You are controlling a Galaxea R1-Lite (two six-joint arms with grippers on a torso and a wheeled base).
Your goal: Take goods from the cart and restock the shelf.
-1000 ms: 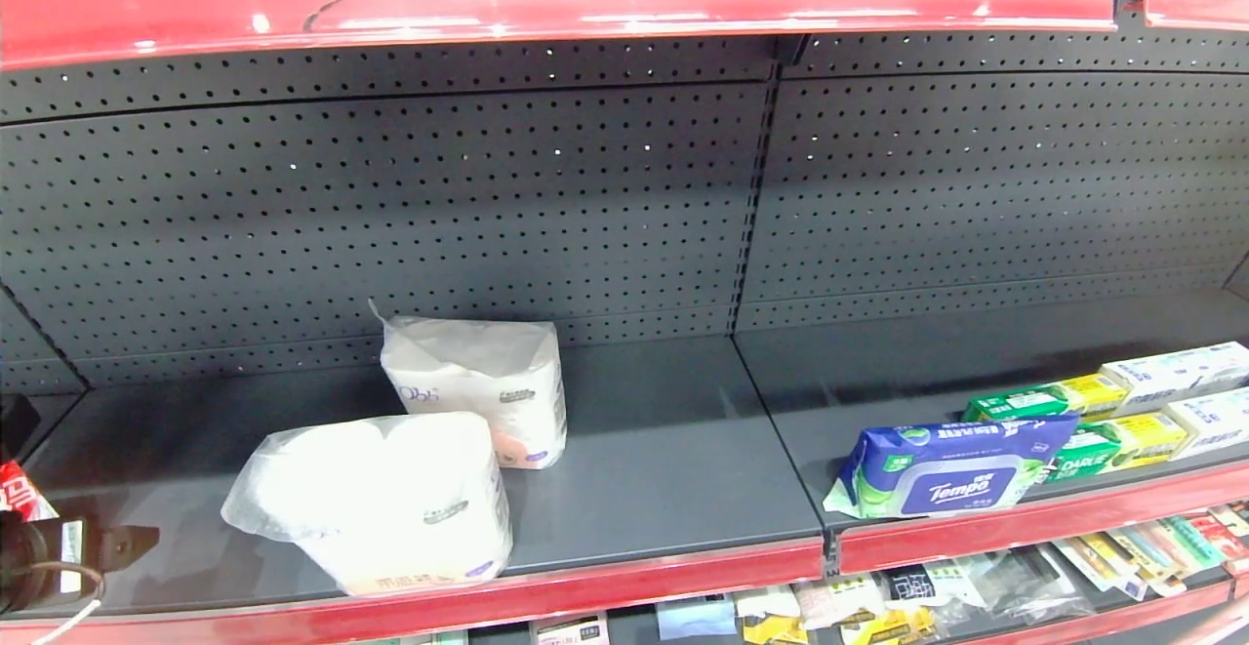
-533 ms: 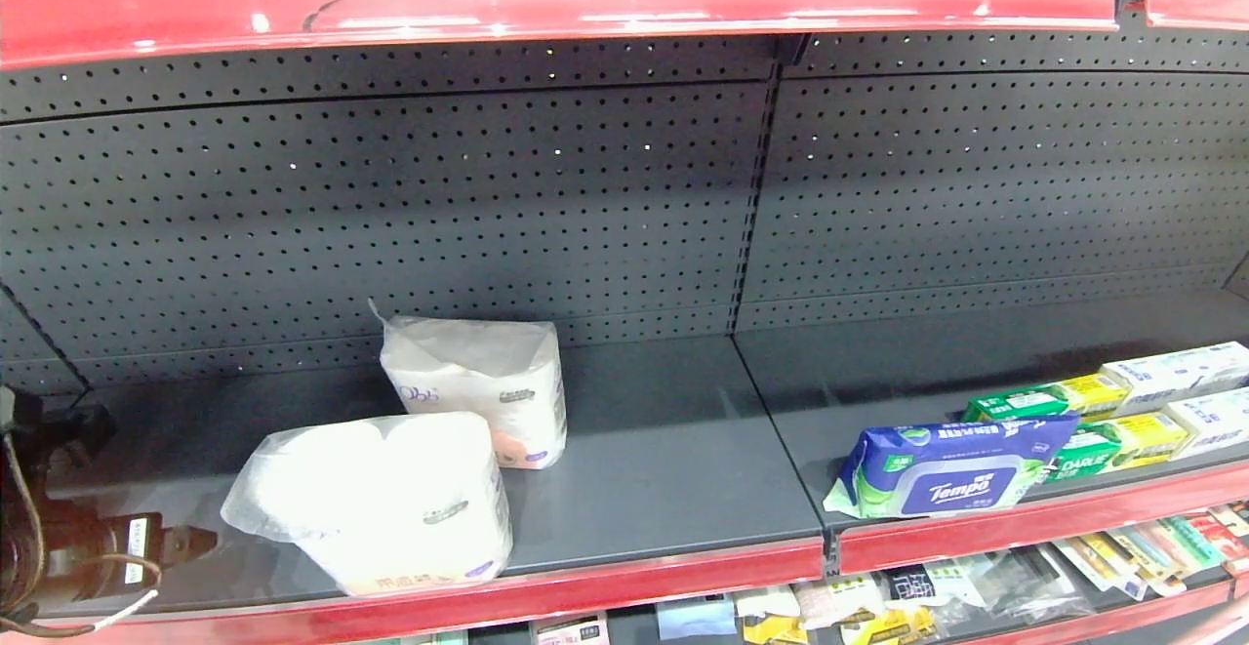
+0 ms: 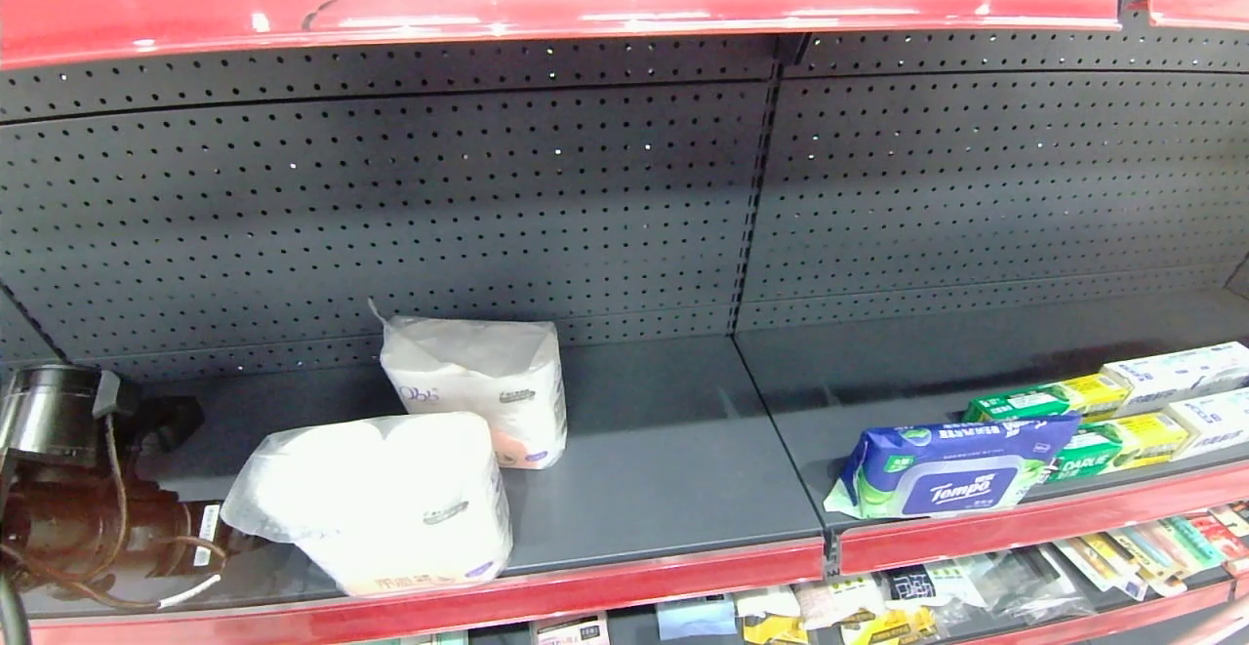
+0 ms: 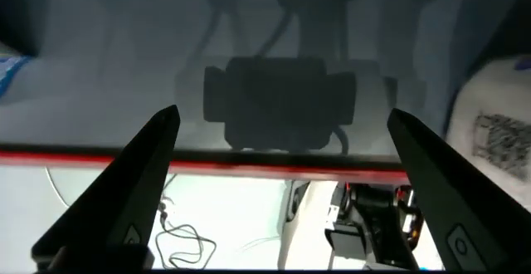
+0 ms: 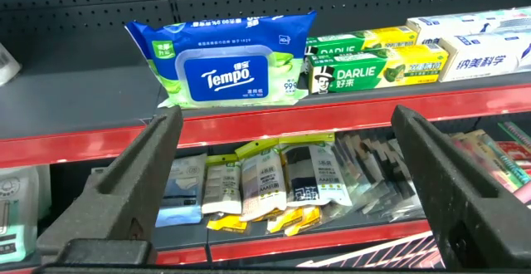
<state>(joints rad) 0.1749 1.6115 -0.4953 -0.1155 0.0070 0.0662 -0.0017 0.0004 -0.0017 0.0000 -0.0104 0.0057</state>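
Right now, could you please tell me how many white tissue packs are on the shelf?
2. The front pack lies at the shelf edge in the left bay; the rear pack stands just behind it, to its right. None seems hidden.
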